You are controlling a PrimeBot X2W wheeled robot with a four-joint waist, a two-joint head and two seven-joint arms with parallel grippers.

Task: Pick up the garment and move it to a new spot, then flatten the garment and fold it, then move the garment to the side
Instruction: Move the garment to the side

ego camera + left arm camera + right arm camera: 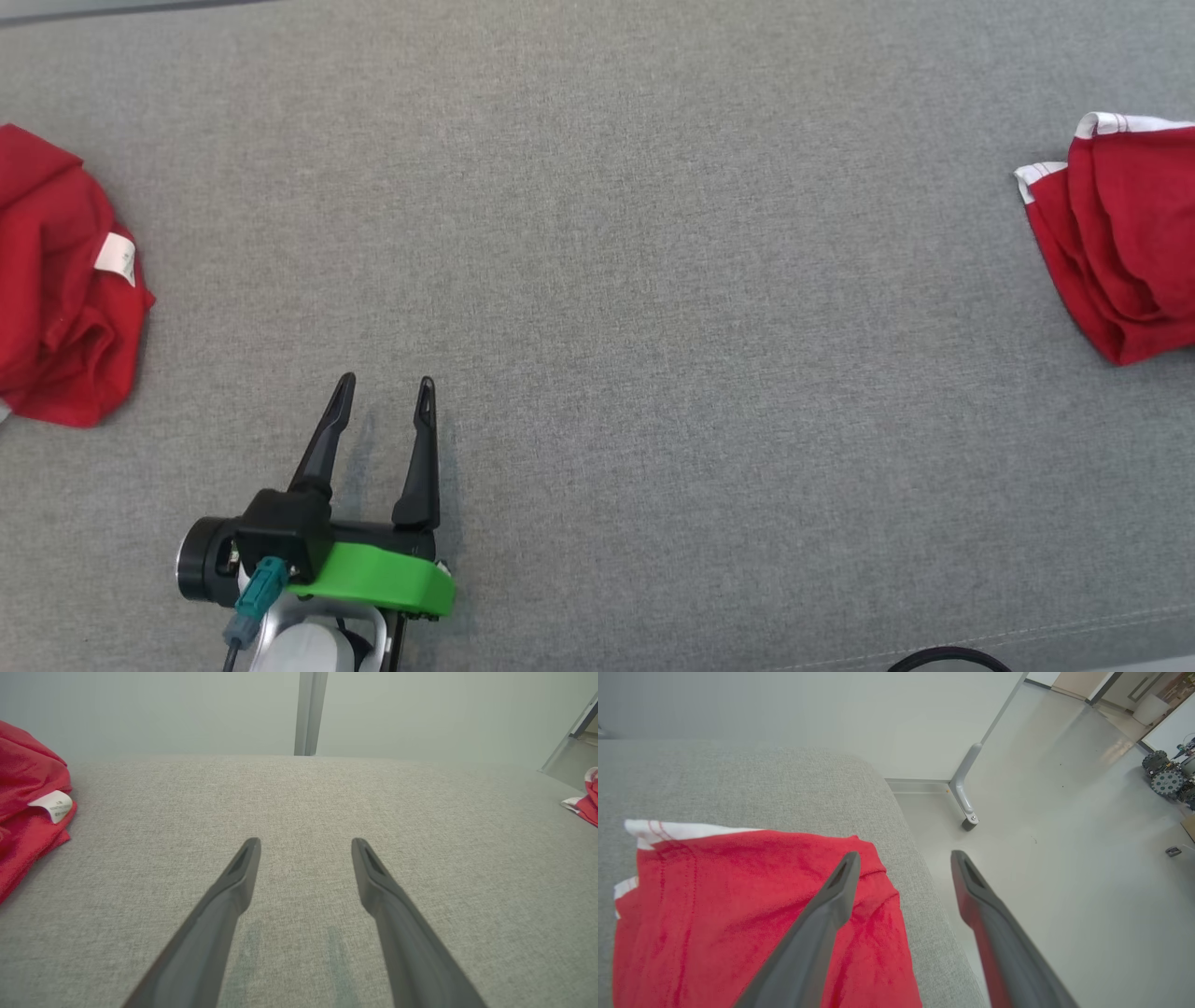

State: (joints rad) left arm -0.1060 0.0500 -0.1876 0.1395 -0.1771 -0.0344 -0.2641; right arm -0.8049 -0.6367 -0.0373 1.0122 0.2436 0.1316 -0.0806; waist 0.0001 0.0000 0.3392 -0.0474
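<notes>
A folded red garment with white trim [1120, 243] lies at the right end of the grey cushioned surface [653, 280]. In the right wrist view this garment [738, 914] spreads below my right gripper [903, 856], whose fingers stand wide open just above its right edge, holding nothing. My left gripper [386, 385] rests open over bare grey fabric at the lower left, nothing between its fingers [243, 868]. The left wrist view also catches a sliver of the folded garment [586, 805] at the far right.
A second, crumpled red garment with a white label [65, 289] [28, 807] lies at the surface's left end, left of my left gripper. Past the surface's rounded right edge the floor drops away, with a metal leg [966, 788] and a small wheeled machine [1167, 777].
</notes>
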